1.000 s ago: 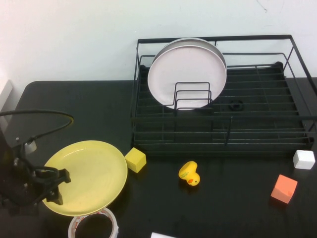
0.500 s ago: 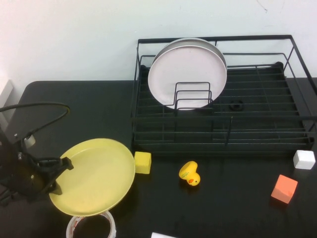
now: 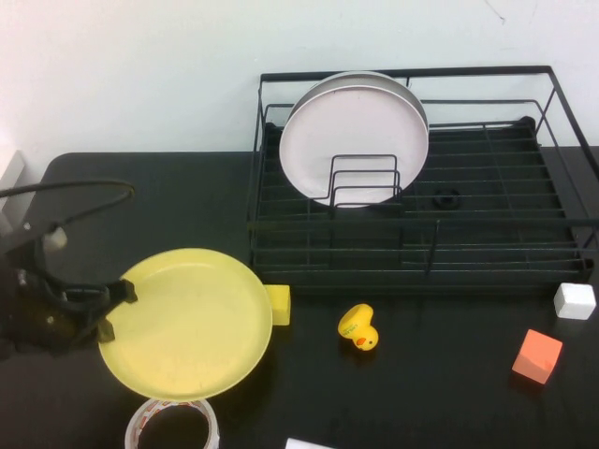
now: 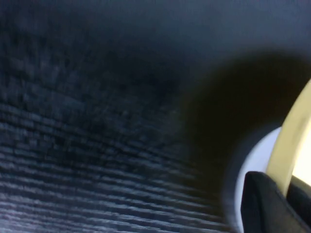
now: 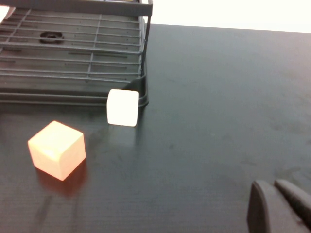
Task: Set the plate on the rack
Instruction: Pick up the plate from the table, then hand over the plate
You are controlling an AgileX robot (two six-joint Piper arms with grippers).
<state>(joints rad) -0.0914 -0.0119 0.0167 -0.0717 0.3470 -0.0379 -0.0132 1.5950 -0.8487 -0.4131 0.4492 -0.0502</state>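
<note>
The yellow plate (image 3: 187, 323) is held at its left rim by my left gripper (image 3: 110, 313), raised off the black table and tilted, at the front left. In the left wrist view the plate's yellow rim (image 4: 291, 141) runs between the dark fingers (image 4: 260, 201) of my left gripper (image 4: 286, 191), which is shut on it. The black wire rack (image 3: 487, 187) stands at the back right, apart from the plate, with a white plate (image 3: 354, 138) upright in its dividers. My right gripper (image 5: 273, 187) is shut and empty, low over the table right of the rack's corner (image 5: 145, 53); it is outside the high view.
A yellow cube (image 3: 279, 304) sits at the plate's right edge, partly covered. A rubber duck (image 3: 357, 328), an orange cube (image 3: 537, 355) and a white cube (image 3: 574, 300) lie in front of the rack. A tape roll (image 3: 173, 426) lies below the plate.
My left gripper has lifted the yellow plate and carried it right and toward the rack; the plate now overlaps the yellow cube. The cube has been pushed right and turned, and the tape roll has shifted slightly; everything else is unmoved.
</note>
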